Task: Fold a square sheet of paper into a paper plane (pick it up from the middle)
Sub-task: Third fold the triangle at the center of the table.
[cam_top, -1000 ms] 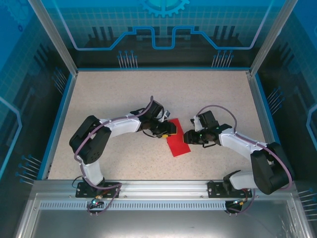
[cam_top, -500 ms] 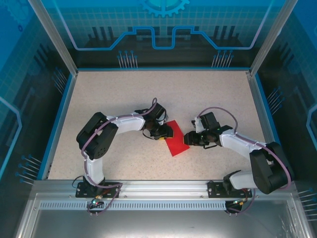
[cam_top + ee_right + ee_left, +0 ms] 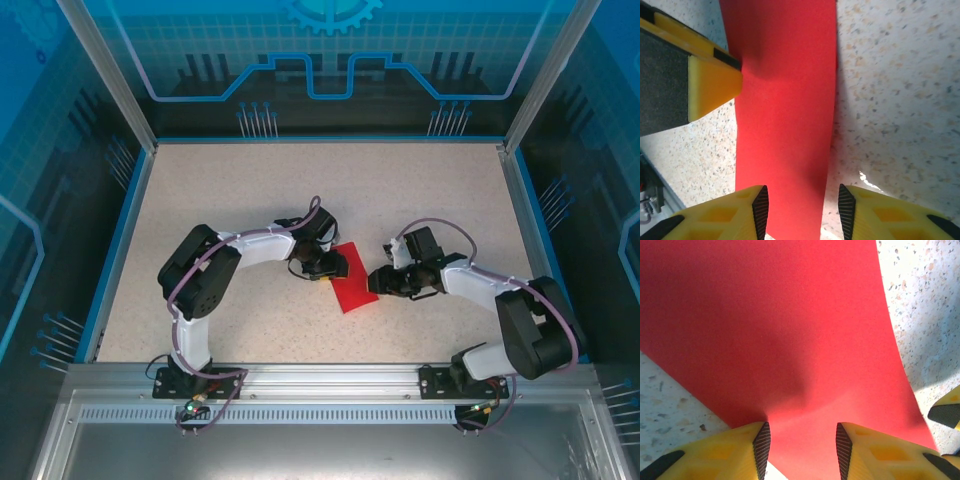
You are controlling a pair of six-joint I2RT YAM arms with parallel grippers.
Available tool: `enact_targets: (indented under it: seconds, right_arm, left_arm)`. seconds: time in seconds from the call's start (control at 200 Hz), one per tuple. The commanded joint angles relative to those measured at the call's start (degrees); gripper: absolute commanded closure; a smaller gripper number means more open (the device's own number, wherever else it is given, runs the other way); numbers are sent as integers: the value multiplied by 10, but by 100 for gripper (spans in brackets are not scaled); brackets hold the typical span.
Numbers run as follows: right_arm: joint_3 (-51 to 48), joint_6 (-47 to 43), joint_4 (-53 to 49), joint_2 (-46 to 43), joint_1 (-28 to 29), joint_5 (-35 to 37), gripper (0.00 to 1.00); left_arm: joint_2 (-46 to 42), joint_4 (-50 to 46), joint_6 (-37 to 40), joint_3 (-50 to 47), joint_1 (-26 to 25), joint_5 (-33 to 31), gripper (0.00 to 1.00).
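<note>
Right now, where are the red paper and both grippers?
red paper [image 3: 356, 292]: top view, sheet centre.
left gripper [image 3: 800, 440]: left wrist view, between fingertips.
right gripper [image 3: 800, 202]: right wrist view, between fingertips.

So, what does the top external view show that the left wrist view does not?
The top external view gives the whole layout: both arms, the left gripper at the left edge of the red paper and the right gripper at its right edge, on the speckled table. The left wrist view gives the close detail: the left gripper's ribbed pads standing apart, with red paper across the gap between them. Both share the red paper, the table and a part of each gripper.
</note>
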Motion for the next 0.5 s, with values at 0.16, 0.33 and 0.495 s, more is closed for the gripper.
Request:
enact_targets:
  seconds: [0.16, 0.33, 0.495]
  right_arm:
    - [-15, 7, 1, 3, -6, -35, 58]
    - [-7, -2, -48, -43, 4, 21, 59]
    - [-8, 1, -41, -21, 4, 11, 59]
  left_arm:
    - [10, 5, 13, 11, -1, 15, 57]
    - [9, 11, 17, 13, -1, 27, 56]
    - [13, 21, 16, 15, 0, 34, 55]
